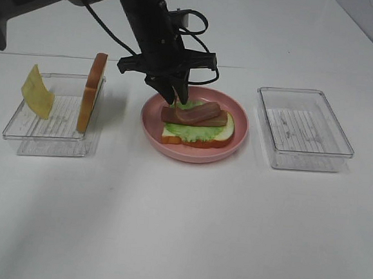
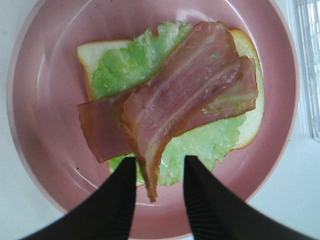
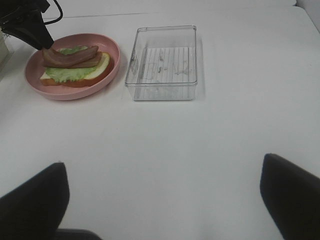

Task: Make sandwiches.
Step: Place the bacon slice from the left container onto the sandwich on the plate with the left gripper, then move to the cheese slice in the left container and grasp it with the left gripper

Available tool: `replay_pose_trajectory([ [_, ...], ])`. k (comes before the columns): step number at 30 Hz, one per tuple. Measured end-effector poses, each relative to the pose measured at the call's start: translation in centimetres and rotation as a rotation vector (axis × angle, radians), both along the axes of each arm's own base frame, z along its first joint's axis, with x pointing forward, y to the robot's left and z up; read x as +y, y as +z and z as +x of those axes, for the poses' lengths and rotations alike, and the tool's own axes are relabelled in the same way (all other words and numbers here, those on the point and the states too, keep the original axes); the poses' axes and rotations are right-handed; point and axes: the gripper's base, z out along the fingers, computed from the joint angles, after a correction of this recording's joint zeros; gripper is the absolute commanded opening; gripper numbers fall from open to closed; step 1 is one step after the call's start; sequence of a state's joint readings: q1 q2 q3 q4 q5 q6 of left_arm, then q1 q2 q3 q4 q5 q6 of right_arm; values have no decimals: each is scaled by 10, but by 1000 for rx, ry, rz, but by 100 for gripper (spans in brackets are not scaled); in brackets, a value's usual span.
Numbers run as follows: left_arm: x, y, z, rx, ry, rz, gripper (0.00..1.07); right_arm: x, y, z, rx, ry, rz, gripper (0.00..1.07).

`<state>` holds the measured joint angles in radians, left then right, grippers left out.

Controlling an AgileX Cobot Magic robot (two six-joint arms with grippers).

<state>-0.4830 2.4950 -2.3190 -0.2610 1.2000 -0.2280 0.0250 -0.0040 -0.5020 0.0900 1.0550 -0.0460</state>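
Currently the left claw (image 2: 160, 161) is released, jaws parted either side of the tip of the upper of 2 bacon strips (image 2: 190, 95), which lie on lettuce (image 2: 125, 65) and bread (image 2: 92, 50) on the pink plate (image 2: 45, 165). Lift straight up; avoid dragging the strip. Likewise the right claw (image 3: 161, 165) is released and empty.

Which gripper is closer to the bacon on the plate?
Left. The left gripper hangs directly over the bacon, jaws astride one strip's end; the right gripper is far off, over the table.
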Motion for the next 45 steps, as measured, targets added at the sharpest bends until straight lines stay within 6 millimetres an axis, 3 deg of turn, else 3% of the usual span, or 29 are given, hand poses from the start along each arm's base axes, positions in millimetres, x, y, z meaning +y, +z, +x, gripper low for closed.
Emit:
replay_pose_trajectory([
  [2,0,0,-1,7,1,3,79,0,0,0,0,0,0,98],
  [3,0,0,-1,7,1,3,79,0,0,0,0,0,0,98],
  [5,1,0,-1,8,0,5,97,0,0,0,0,0,0,98],
  [7,1,3,-1,-2,-9,12,102,0,0,0,0,0,0,98],
  [11,3,14,-1,-38,-30,19,102,0,0,0,0,0,0,98],
  [15,6,47,-4,-111,-36,6,102,0,0,0,0,0,0,98],
  [16,6,47,-4,-111,-36,6,102,0,0,0,0,0,0,98],
  [18,9,71,-8,-158,-42,-9,102,0,0,0,0,0,0,98],
  [19,9,71,-8,-158,-42,-9,102,0,0,0,0,0,0,98],
  [20,12,89,-12,-198,-52,-13,102,0,0,0,0,0,0,98],
  [21,12,89,-12,-198,-52,-13,102,0,0,0,0,0,0,98],
  [23,18,116,-19,-264,-67,-3,102,0,0,0,0,0,0,98],
  [24,18,116,-19,-264,-67,-3,102,0,0,0,0,0,0,98],
  [26,30,141,-27,-330,-69,38,102,0,0,0,0,0,0,98],
  [27,30,141,-27,-330,-69,38,102,0,0,0,0,0,0,98],
  [29,40,151,-32,-351,-61,68,102,0,0,0,0,0,0,98],
  [31,66,163,-35,-365,-30,105,102,0,0,0,0,0,0,98],
  [32,66,163,-35,-365,-30,105,102,0,0,0,0,0,0,98],
  [33,91,163,-33,-349,8,135,102,0,0,0,0,0,0,98],
  [34,116,159,-32,-319,45,164,101,0,0,0,0,0,0,98],
  [35,116,159,-32,-319,45,164,101,0,0,0,0,0,0,98],
  [37,152,150,-28,-275,113,196,101,0,0,0,0,0,0,98],
  [40,164,147,-26,-261,137,203,101,0,0,0,0,0,0,98],
  [41,183,141,-23,-235,173,215,100,0,0,0,0,0,0,98],
  [43,191,137,-21,-223,186,220,100,0,0,0,0,0,0,98],
  [45,212,129,-16,-199,221,225,100,0,0,0,0,0,0,98],
])
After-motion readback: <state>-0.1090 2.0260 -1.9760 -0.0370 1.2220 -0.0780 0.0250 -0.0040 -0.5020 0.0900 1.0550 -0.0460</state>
